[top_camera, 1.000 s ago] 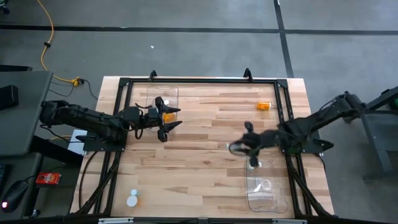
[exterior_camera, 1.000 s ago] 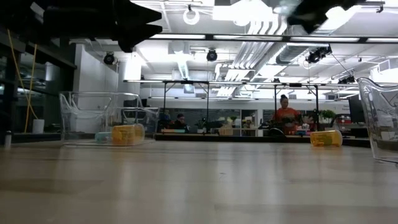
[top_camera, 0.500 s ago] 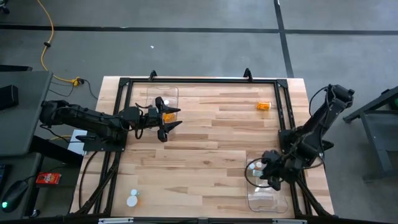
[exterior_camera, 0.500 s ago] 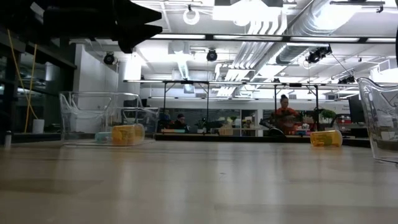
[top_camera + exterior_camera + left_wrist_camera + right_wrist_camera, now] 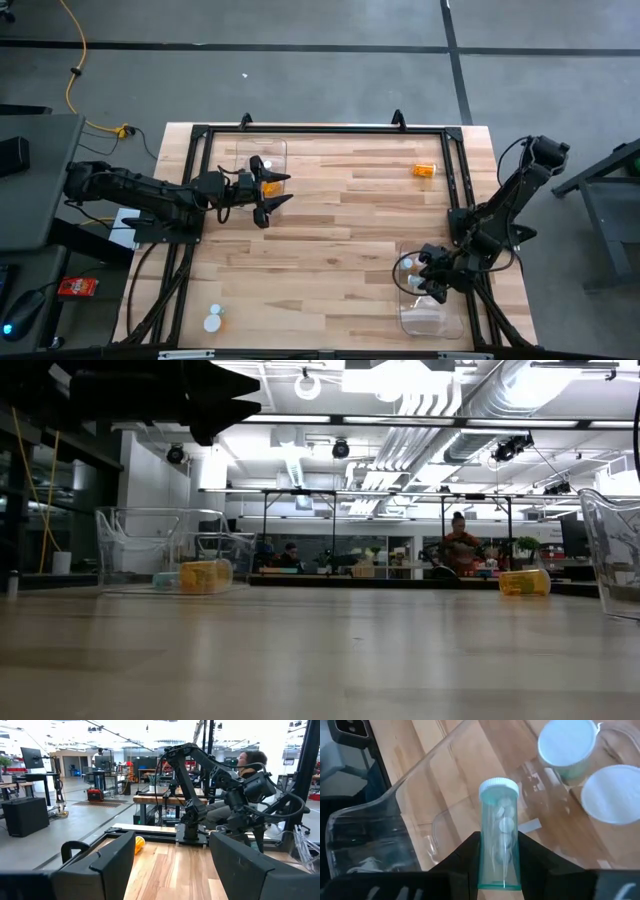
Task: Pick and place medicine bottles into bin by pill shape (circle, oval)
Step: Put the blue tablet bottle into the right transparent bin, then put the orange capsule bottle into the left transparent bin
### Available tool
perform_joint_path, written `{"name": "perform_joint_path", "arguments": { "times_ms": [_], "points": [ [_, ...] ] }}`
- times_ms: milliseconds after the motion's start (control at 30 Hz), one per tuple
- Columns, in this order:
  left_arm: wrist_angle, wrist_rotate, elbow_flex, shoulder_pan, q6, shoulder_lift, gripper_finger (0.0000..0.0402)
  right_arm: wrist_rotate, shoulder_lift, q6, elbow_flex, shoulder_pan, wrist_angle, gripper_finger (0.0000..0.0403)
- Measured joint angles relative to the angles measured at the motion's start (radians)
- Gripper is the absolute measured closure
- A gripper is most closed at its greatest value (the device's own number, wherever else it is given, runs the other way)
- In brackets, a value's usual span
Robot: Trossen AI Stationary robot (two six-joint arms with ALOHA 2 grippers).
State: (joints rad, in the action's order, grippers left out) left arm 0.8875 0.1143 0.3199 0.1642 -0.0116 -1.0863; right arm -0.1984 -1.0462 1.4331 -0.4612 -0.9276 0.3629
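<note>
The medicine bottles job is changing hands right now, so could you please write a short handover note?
Right gripper: shut on a teal bottle, over the right bin, not yet released.
Left gripper: jaws open, empty, above the left bin.
Done: two white-capped bottles in the right bin; an amber and a white-capped one in the left bin.
Left: amber bottle far right, and two bottles at the near-left corner.

Grey concrete floor (image 5: pixel 320 80) around the wooden desk (image 5: pixel 330 215), crossed by dark tape lines (image 5: pixel 455 50). Yellow cable (image 5: pixel 75 45) trails over the floor. Dark bench (image 5: pixel 35 180) beside the desk, computer mouse (image 5: pixel 25 310) on it. Low view: open workshop, white ceiling ducts (image 5: pixel 430 430), bright strip lights (image 5: pixel 400 380), black frames (image 5: pixel 300 530), a person in an orange top (image 5: pixel 461 545) at far benches.
</note>
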Motion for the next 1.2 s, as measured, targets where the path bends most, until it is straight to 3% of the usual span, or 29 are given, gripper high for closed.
{"name": "perform_joint_path", "arguments": {
  "times_ms": [167, 333, 567, 833, 967, 1200],
  "points": [
    [0.0, 0.002, 0.0, 0.0, 0.0, 0.0, 0.0156, -0.029, 0.0, 0.008, 0.001, 0.008, -0.003, 0.0311],
    [0.0, 0.002, 0.0, 0.0, 0.0, 0.0, 0.0156, -0.027, 0.0, 0.006, 0.001, 0.036, -0.004, 0.0271],
    [0.0, 0.002, 0.0, 0.0, 0.0, 0.0, 0.0156, 0.147, 0.025, -0.02, -0.001, 0.099, -0.009, 0.0209],
    [0.0, 0.002, 0.0, 0.0, 0.0, 0.0, 0.0156, 0.235, 0.134, -0.053, -0.002, 0.16, -0.101, 0.0206],
    [0.0, 0.002, 0.0, 0.0, 0.0, 0.0, 0.0156, 0.182, 0.185, -0.218, -0.003, 0.204, -0.26, 0.0213],
    [0.0, 0.002, 0.0, 0.0, 0.0, 0.0, 0.0156, 0.08, 0.202, -0.761, -0.003, 0.351, -0.478, 0.0223]
  ]
}}
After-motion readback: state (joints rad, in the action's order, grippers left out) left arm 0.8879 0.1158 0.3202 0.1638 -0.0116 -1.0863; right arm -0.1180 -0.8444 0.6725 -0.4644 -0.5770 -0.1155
